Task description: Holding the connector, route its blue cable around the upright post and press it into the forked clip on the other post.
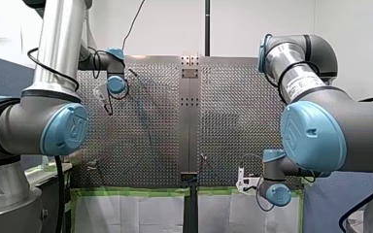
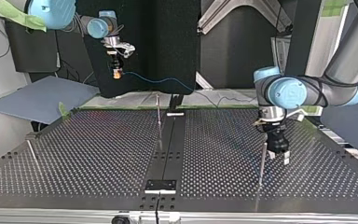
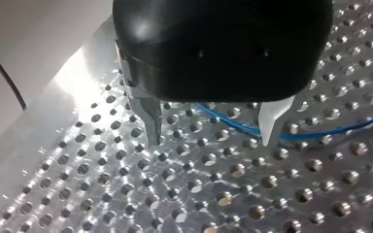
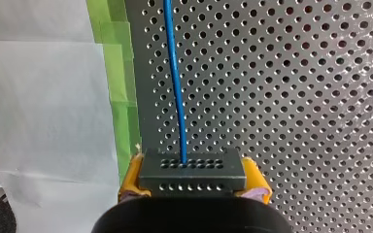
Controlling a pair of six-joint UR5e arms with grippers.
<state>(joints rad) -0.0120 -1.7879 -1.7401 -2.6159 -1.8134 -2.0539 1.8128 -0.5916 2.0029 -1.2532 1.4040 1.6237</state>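
Note:
In the right wrist view my right gripper (image 4: 194,190) is shut, its yellow pads (image 4: 130,180) clamping a dark perforated connector (image 4: 193,169). The blue cable (image 4: 174,73) leaves the connector and runs straight ahead over the perforated plate. In the top view this gripper (image 2: 116,70) hangs beyond the table's far edge at the left, and the cable (image 2: 158,80) trails to the right from it. My left gripper (image 3: 209,141) is open just above the plate with nothing between its fingers; a stretch of blue cable (image 3: 233,124) lies behind them. It (image 2: 278,156) stands close to a thin upright post (image 2: 262,163).
A second thin post (image 2: 158,116) rises near the table's middle strip (image 2: 168,154), and a third (image 2: 32,156) stands at the top view's left. Green tape (image 4: 119,82) and white sheeting edge the plate beside my right gripper. A grey board (image 2: 42,98) lies off the far left corner.

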